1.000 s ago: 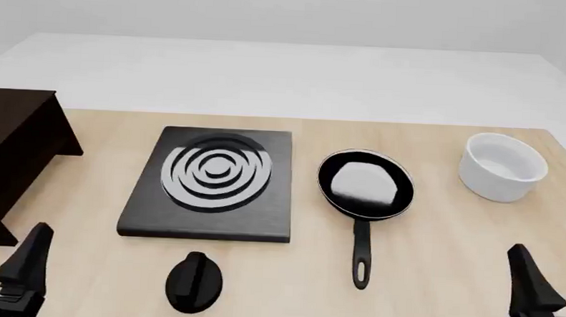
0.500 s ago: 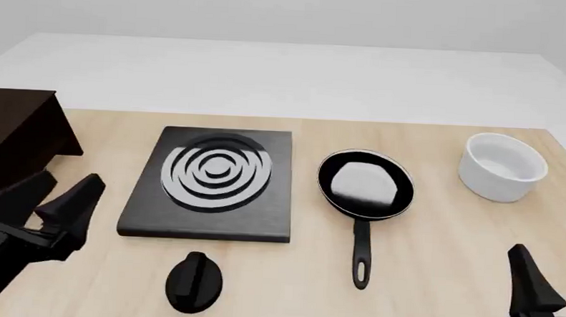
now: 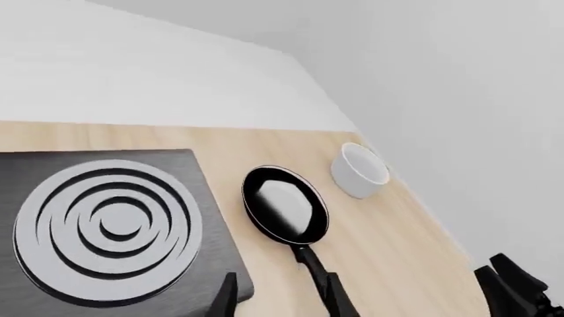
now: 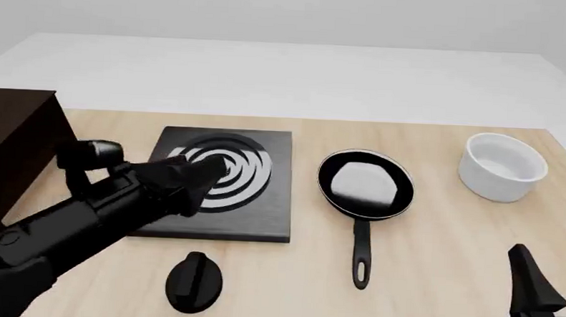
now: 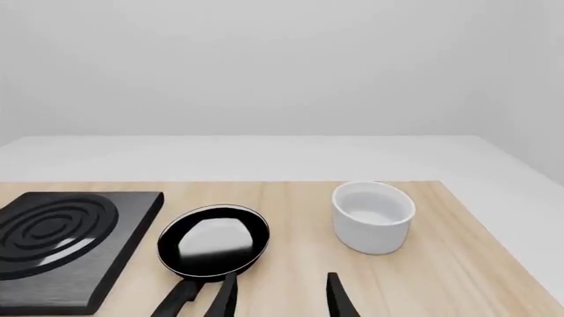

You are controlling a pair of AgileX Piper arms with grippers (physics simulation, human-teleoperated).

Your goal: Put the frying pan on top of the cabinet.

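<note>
Moved since a moment ago: the left gripper [image 4: 204,175], up from the near left corner and now out over the stove [image 4: 261,218], pointing toward the frying pan [image 4: 366,184]. No change for the right gripper [image 4: 551,288], parked low at the near right corner.

Left fingers spread apart in the left wrist view, holding nothing. Right fingers spread apart too, holding nothing.

Pan flat on the table, just to the right of the stove and apart from it. White bowl [image 4: 500,166] further right, well apart from the pan. Long handle [image 4: 360,251] pointing back toward the arms' side. Little black knob [image 4: 194,280] near the front edge, left of the handle tip. Cabinet [image 4: 12,136] way over at the left edge of the table, top bare as far as can be seen.

Step in hand, most likely: reaching for the pan. Nothing grabbed yet, so just the start of the job.

Next, probably: go on to the right past the stove, come down over the thin handle with the fingers on both sides, then squeeze. Needs good aim, since the handle is skinny. After that, lift high enough to clear the stove and carry left to the cabinet top.
</note>
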